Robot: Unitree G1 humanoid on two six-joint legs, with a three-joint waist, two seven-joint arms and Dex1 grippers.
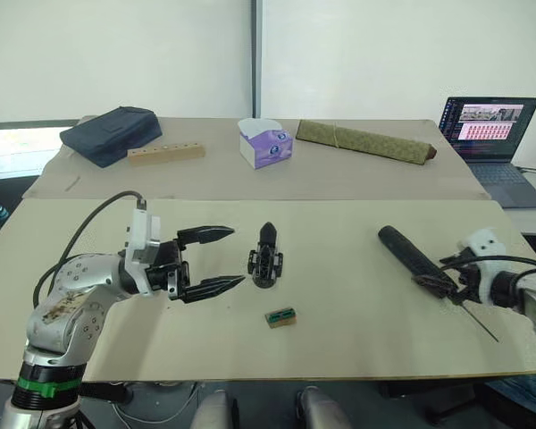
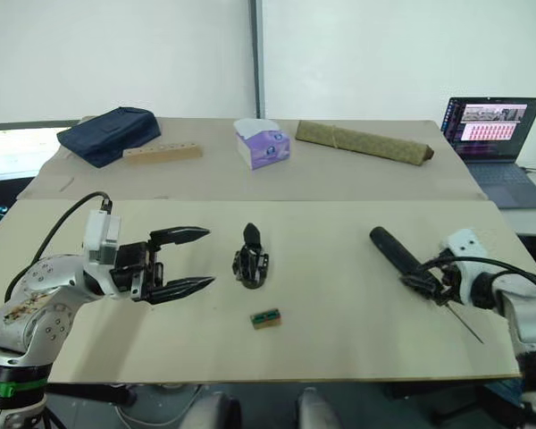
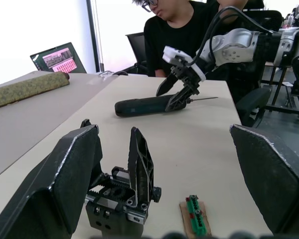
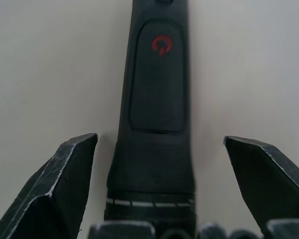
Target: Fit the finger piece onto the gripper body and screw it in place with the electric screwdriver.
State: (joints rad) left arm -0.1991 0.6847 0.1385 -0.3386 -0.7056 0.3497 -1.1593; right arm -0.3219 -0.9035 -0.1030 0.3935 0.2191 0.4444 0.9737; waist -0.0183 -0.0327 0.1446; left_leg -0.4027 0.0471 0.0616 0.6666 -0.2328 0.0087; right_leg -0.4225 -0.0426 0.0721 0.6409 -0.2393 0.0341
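On the near edge of the table [image 1: 357, 349] we have our two arms low and ready. Our left gripper [image 1: 230, 259] hovers just beside the gripper body [image 1: 265, 259], jaws spread wide with the tips pointing straight at it, lined up for a grab that would steady the piece. Nothing sits between those fingers yet. The gripper body stands on its round base with two pointed fingers rising from it. Just in front of it lies the small green-and-brown block [image 1: 281, 317], apart from everything. A loose finger piece we cannot pick out anywhere.

Over on our right, the right gripper [image 1: 450, 279] straddles the electric screwdriver [image 1: 411, 256] near its bit end. In the right wrist view the jaws stand open on either side of the black barrel, gaps showing on both sides, so it is bracketed, not clamped. The tool lies flat and diagonal, thin metal bit [image 1: 480, 323] pointing toward the table's near edge, power button up, handy for a thumbless grip.

Farther back, on the rear table, sit a dark bag [image 1: 110, 134], a wooden block [image 1: 165, 153], a tissue box [image 1: 264, 143], an olive rolled bundle [image 1: 364, 141] and a laptop [image 1: 491, 134]. The left wrist view shows a person in black [image 3: 184, 30] seated beyond
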